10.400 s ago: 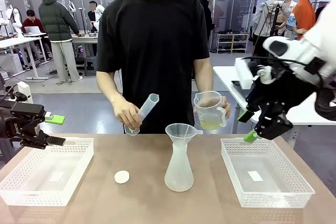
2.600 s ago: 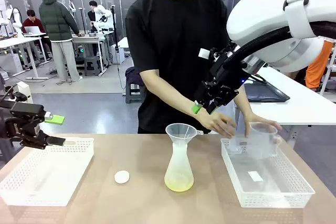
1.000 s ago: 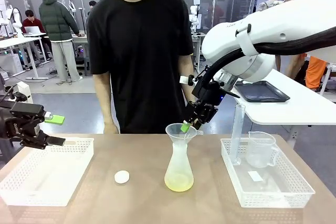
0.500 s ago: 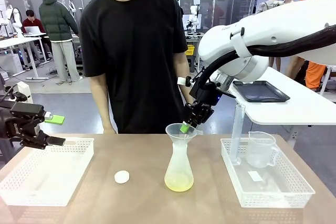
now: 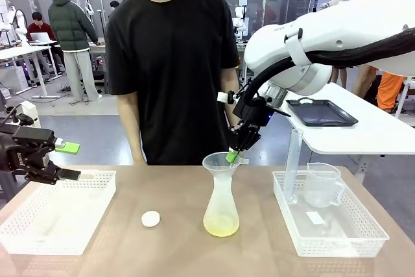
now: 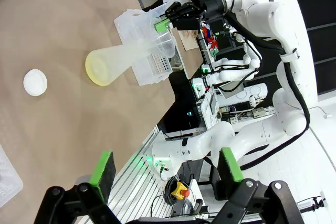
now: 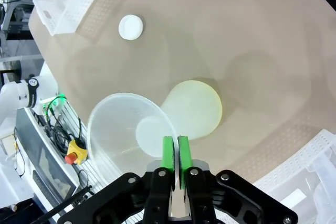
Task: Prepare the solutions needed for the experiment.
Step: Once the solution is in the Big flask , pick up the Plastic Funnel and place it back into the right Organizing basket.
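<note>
At table centre, my right gripper (image 5: 231, 156) has just pinched the rim of the translucent plastic funnel (image 5: 217, 162). Pale yellow-green solution (image 5: 220, 226) pools in the frosted conical flask (image 5: 221, 202) beneath, so I judge pouring finished and funnel removal next.

White arm (image 5: 337, 34), black green-padded end effector (image 5: 231, 156).

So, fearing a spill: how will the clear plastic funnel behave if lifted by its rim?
Probably light: the thin-walled clear plastic funnel is see-through. Pinched at one rim edge by the right hand, it may hang tilted.
</note>
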Tool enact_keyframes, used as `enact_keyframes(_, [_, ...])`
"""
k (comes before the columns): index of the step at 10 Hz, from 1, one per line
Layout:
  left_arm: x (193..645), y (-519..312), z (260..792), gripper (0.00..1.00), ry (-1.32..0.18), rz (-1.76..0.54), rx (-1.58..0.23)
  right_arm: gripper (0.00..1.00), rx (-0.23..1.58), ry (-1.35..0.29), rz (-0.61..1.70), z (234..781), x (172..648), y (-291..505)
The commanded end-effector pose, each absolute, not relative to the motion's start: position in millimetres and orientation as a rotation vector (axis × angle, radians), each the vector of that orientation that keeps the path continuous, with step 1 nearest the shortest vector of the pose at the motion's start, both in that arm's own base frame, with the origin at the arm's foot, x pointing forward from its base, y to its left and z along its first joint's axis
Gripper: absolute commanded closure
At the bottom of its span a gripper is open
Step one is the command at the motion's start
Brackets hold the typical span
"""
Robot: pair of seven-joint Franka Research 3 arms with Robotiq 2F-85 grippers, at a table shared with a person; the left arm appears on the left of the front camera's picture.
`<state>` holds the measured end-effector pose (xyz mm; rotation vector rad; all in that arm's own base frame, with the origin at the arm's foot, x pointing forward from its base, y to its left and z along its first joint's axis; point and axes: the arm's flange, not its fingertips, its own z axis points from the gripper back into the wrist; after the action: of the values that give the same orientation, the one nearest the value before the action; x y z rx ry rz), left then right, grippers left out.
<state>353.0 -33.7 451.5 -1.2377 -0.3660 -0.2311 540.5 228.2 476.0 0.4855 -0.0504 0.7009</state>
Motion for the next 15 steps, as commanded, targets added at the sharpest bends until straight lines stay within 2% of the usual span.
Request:
enact_keyframes(1, [353,-37,453,0.00,-0.376,-0.226,-1.265,1.00,0.461,-0.031,0.685,471,542,227])
enact_keyframes(7, [353,-37,453,0.00,-0.376,-0.226,-1.265,1.00,0.489,-0.072,0.701,499,527,223])
enact_keyframes(13, [353,-37,453,0.00,-0.376,-0.226,-1.265,1.00,0.596,-0.217,0.722,542,516,212])
enact_keyframes(15, [353,-37,453,0.00,-0.376,-0.226,-1.265,1.00,0.564,-0.262,0.701,565,513,202])
